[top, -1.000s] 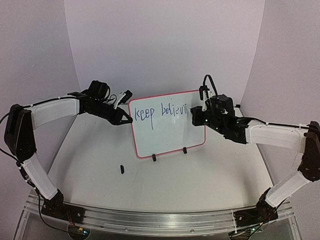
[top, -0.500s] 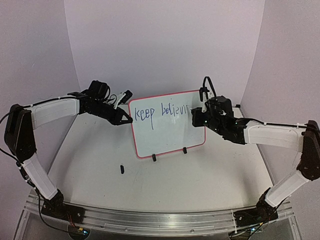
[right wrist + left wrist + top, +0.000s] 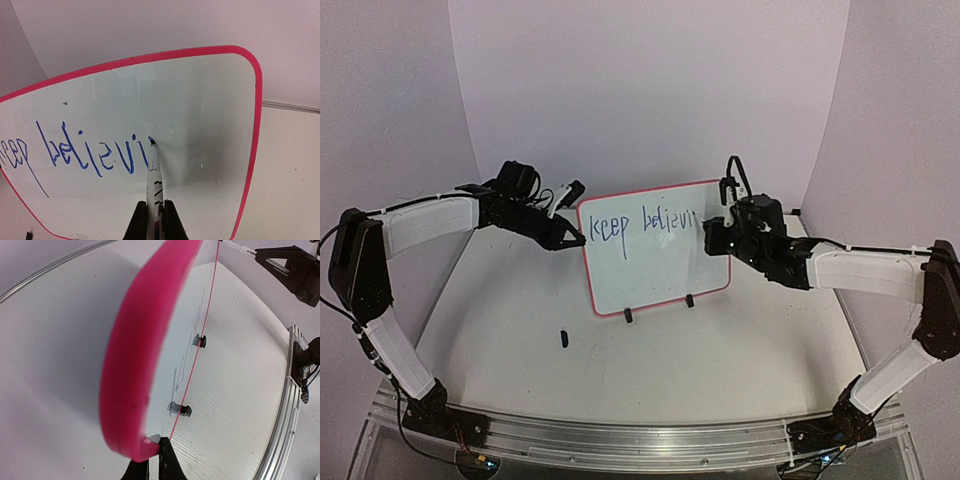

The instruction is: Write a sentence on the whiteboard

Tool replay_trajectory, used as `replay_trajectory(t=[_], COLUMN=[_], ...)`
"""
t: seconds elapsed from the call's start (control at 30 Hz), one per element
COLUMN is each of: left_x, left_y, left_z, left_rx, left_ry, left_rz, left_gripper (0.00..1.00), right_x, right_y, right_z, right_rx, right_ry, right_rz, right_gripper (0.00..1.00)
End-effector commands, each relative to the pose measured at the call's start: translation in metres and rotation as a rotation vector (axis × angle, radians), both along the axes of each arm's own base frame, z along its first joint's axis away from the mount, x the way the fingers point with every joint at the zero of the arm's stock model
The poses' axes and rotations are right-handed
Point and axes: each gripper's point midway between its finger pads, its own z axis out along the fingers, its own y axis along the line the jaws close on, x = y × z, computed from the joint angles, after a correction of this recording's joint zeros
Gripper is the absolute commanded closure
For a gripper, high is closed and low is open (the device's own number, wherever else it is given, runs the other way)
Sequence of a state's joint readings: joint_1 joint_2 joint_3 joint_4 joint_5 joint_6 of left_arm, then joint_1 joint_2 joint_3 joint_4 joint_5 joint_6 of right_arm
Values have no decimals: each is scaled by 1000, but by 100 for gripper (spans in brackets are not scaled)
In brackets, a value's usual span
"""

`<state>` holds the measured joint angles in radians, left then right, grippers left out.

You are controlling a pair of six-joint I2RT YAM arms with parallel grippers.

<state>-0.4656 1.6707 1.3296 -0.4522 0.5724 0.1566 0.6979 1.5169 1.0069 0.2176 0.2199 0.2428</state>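
The whiteboard (image 3: 655,250) stands tilted on two black clip feet at the table's middle. The sentence (image 3: 642,224) reads "keep believi" in blue along its top; the right wrist view shows the sentence (image 3: 92,150) the right way round. My left gripper (image 3: 576,238) is shut on the board's left red edge (image 3: 145,447). My right gripper (image 3: 717,236) is shut on a white marker (image 3: 154,185), and the marker's tip (image 3: 152,142) touches the board just past the last "i".
A small black marker cap (image 3: 563,338) lies on the table in front of the board's left side. The board's clip feet (image 3: 628,315) sit near the middle. An aluminium rail (image 3: 640,440) runs along the near edge. Purple walls enclose the table.
My right gripper has shifted slightly down with the marker at the end of "believi". The left arm and the board have not moved.
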Motion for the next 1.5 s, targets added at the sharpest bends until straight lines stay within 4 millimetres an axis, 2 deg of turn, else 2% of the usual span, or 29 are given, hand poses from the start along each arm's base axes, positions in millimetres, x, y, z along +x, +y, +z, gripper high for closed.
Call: replay_trajectory(t=[0.0,0.23,0.37,0.53,0.7,1.47], left_x=[-12,-12,-12,-12,-12,-12], left_y=[9,9,10,10,10,10], left_z=[-46,-45,-45,-45,-45,-45], left_rx=[155,154,156,157,156,157], left_ry=[68,67,67,67,65,65], left_rz=[-9,-11,-9,-9,-10,-9], left_gripper=[100,100,100,100,100,100], right_x=[-4,-7,-5,-3,-3,3], right_y=[-10,-11,-8,-5,-5,4], right_z=[-9,-11,1,24,36,30], right_rx=[11,12,20,40,47,42], right_ry=[22,29,6,-40,-67,-54], right_rz=[-28,-25,-18,-2,4,21], right_gripper=[100,100,100,100,100,100])
